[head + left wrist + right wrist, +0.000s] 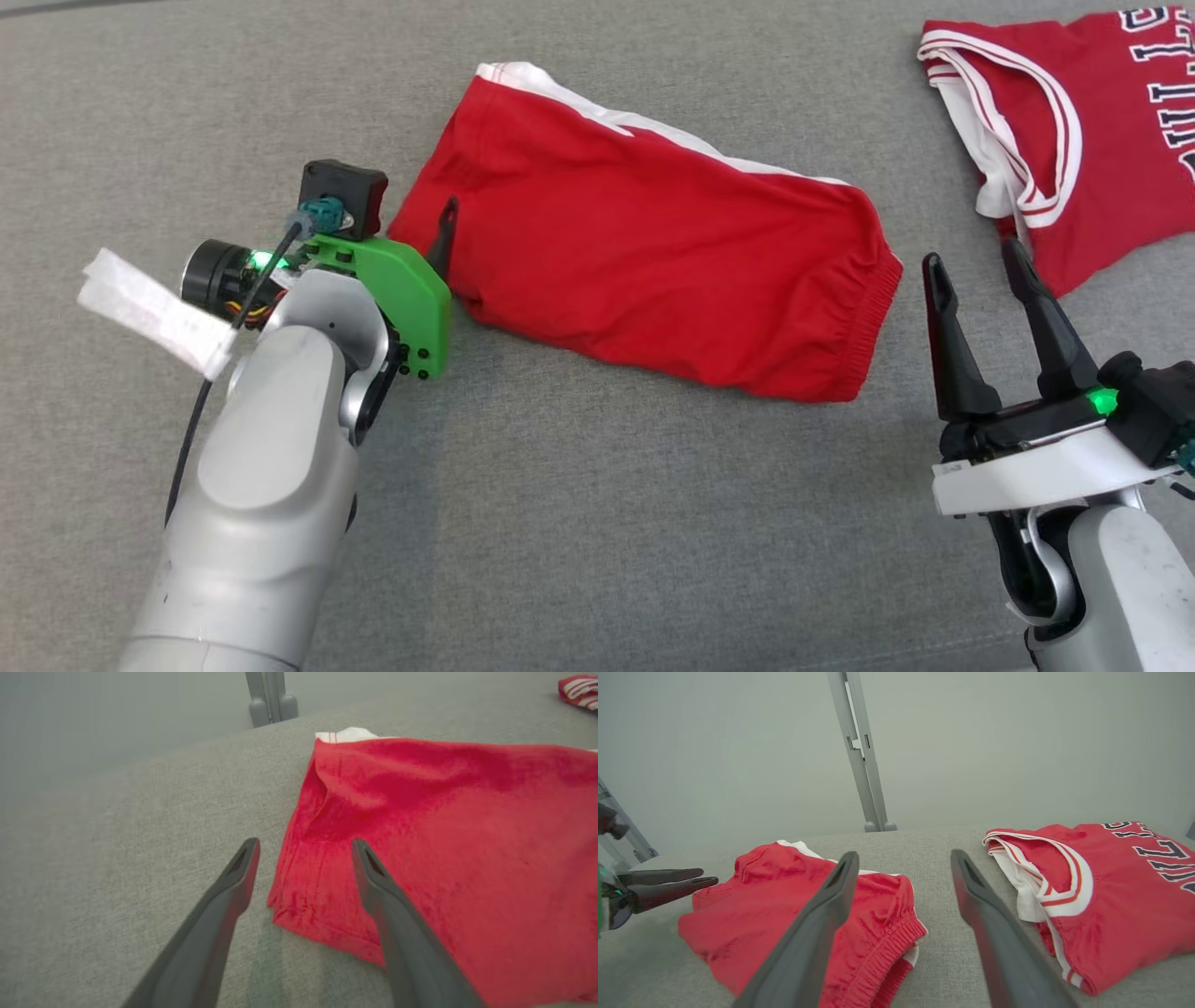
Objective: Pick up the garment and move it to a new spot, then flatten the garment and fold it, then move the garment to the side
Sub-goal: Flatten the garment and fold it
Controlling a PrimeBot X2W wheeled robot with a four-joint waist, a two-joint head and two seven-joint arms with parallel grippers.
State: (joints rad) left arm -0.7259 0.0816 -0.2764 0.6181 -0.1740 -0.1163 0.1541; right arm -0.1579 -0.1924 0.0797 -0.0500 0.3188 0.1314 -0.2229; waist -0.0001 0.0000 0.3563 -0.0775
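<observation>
Fingers [224,896] of the left gripper [304,843] spread wide astride the hem of red shorts [644,252] lying mid-cushion [597,523], likely limp, light cloth best pinched at hem or waistband [873,317], beside the open-fingered right gripper [973,254]; a jersey [1102,121] lies at the far right corner.

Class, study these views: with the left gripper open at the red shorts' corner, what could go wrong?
1. The left gripper straddles the hem of the shorts; pinching may catch only the top layer, unfolding them.
2. The jersey lies close; sliding the shorts toward it could tangle both.
</observation>
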